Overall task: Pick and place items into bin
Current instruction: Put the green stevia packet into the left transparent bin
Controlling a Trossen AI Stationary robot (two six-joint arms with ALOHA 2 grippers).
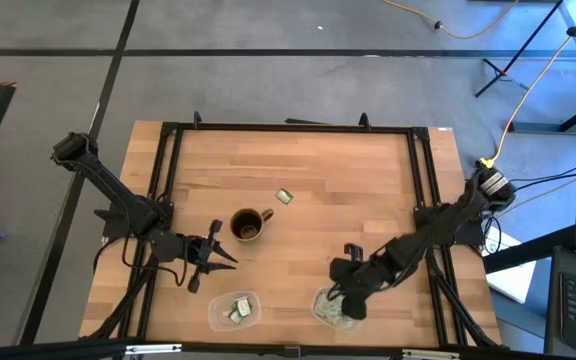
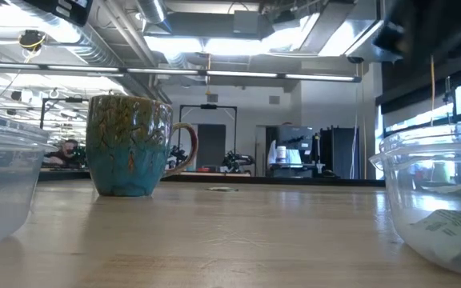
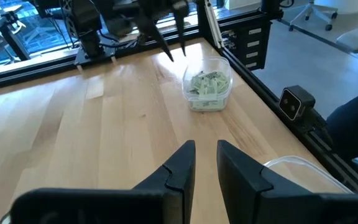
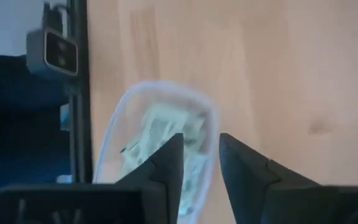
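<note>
One pale green and white packet (image 1: 284, 196) lies flat on the table beyond the brown and teal mug (image 1: 250, 225). Two clear bins stand at the near edge. The right bin (image 1: 333, 308) holds a heap of packets (image 4: 160, 130); the left bin (image 1: 234, 310) holds a few. My right gripper (image 4: 201, 155) hangs open just above the right bin, pointing steeply down, with nothing between its fingers. My left gripper (image 3: 205, 162) is open too. It hovers left of the mug, above the table, pointing toward the right bin (image 3: 207, 87).
The mug (image 2: 130, 144) stands upright mid-table, between the loose packet and the bins. A black frame rail (image 1: 288, 128) runs round the table. Bare wood lies on the far half. A small camera block (image 3: 292, 102) sits at the near edge.
</note>
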